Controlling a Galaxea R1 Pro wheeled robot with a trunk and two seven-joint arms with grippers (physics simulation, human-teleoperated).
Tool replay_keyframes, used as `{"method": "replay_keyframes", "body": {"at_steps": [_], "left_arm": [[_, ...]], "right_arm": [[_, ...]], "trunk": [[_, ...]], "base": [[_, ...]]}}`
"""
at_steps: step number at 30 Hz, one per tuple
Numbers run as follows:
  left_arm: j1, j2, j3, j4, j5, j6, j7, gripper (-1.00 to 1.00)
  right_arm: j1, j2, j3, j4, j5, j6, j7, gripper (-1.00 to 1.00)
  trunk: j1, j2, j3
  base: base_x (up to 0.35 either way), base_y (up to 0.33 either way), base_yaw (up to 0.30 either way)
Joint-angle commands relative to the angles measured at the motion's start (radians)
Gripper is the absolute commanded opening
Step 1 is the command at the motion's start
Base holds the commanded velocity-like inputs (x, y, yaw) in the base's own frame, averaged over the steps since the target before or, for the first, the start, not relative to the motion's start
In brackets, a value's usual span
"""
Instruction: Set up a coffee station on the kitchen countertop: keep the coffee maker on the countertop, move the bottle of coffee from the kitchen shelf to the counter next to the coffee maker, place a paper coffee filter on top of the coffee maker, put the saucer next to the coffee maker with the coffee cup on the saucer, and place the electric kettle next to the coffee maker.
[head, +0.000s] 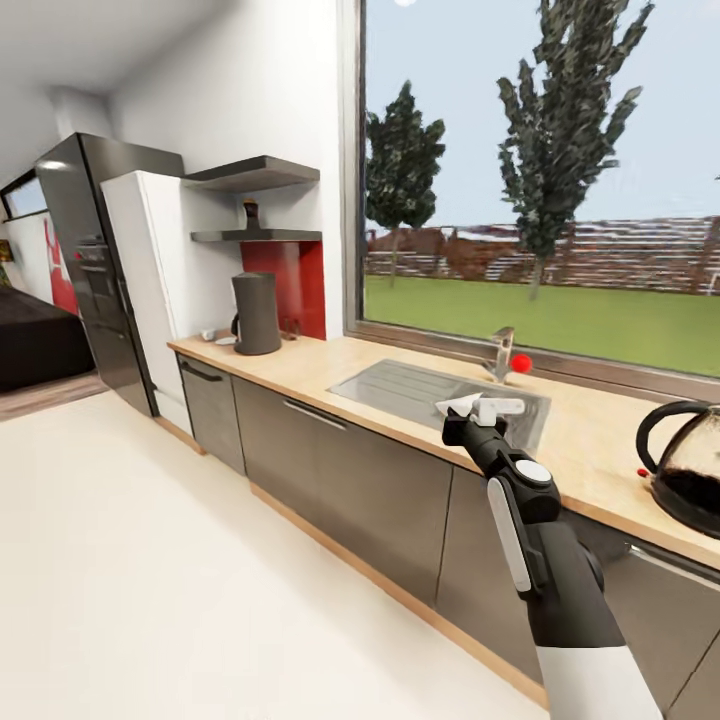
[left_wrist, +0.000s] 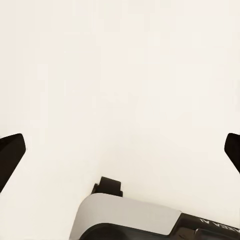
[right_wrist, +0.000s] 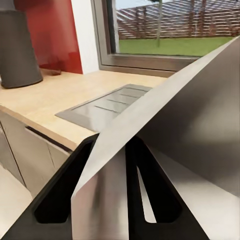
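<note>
White paper filter pinched in right tool; left tool spread wide; 1 coffee maker, 1 kettle.

A wooden countertop runs beneath the window, with a steel sink set into it and a tap at the back. A dark coffee maker stands at the far end, a saucer just beside it. A glass kettle sits at the near end. On the lower wall shelf above stands a bottle.
</note>
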Motion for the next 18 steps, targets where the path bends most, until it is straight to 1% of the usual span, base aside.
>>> {"method": "replay_keyframes", "body": {"at_steps": [1,6,18], "left_arm": [[0.000,0.000,0.000,-0.001,0.007,-0.001,0.000,1.00],[0.000,0.000,0.001,-0.001,0.007,-0.001,0.000,1.00],[0.000,0.000,0.001,-0.001,0.007,0.000,0.000,1.00]], "right_arm": [[-0.001,0.001,-0.001,-0.001,-0.003,0.005,0.002,-1.00],[-0.001,0.001,-0.001,-0.001,-0.003,0.005,0.001,-1.00],[-0.001,0.001,-0.001,-0.001,-0.003,0.005,0.002,-1.00]], "trunk": [[0.001,-0.001,-0.001],[0.001,-0.001,-0.001],[0.001,-0.001,-0.001]], "base": [[0.214,0.158,0.210],[0.237,0.178,0.095],[0.261,0.195,0.005]]}}
